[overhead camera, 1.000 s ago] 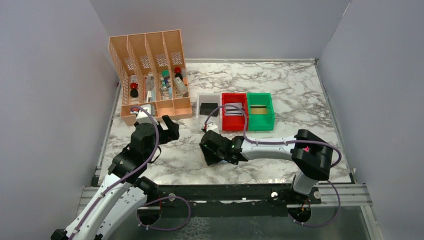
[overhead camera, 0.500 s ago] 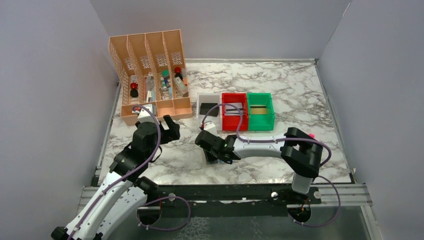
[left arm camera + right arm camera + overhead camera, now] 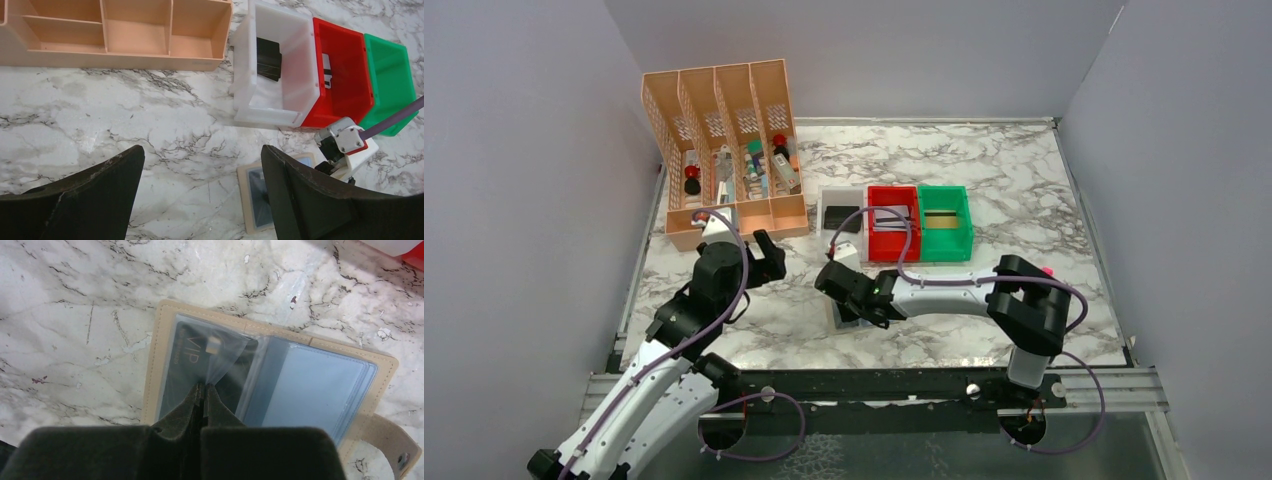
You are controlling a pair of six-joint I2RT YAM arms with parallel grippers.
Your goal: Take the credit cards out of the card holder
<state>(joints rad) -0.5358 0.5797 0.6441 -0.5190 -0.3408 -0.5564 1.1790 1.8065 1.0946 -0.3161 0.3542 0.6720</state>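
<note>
The card holder (image 3: 152,370) lies open on the marble, tan-bordered with clear sleeves, and shows also in the top view (image 3: 840,320) and the left wrist view (image 3: 252,192). A black credit card (image 3: 182,362) marked VIP sits in its left sleeve. My right gripper (image 3: 204,386) is shut, pinching that clear sleeve, which puckers up at the fingertips. Other credit cards lie in bins: a black one (image 3: 268,59), a silver-grey one (image 3: 892,218) and a gold-striped one (image 3: 940,219). My left gripper (image 3: 201,150) hangs open over bare marble left of the holder.
A white bin (image 3: 290,30), a red bin (image 3: 892,248) and a green bin (image 3: 946,245) stand in a row behind the holder. An orange slotted organizer (image 3: 724,110) with pens stands at the back left. Grey walls enclose the table.
My right gripper has shut, from open to pinching the clear sleeve, and shifted a little left over the holder. The left arm has barely moved.
</note>
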